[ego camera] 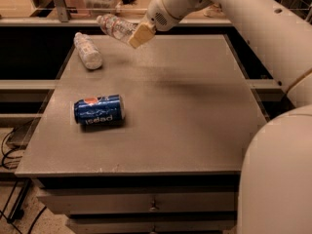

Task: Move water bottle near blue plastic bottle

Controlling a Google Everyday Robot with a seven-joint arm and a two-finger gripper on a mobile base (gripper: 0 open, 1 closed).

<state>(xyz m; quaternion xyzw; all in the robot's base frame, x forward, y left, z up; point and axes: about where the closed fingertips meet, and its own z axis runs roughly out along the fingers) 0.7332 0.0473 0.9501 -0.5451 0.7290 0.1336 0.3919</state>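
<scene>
My gripper (138,35) is clamped on one end of the water bottle (115,26), held in the air with its length jutting left of the claw. The blue plastic bottle (88,50) lies on the table (195,111) below and left of the claw (quite near), long axis running away from me. I'd judge a short leftward descent suffices.

Dim warm light; gripper (139,34) holding water bottle (114,26) over table's (195,130) back casts shadow.
</scene>
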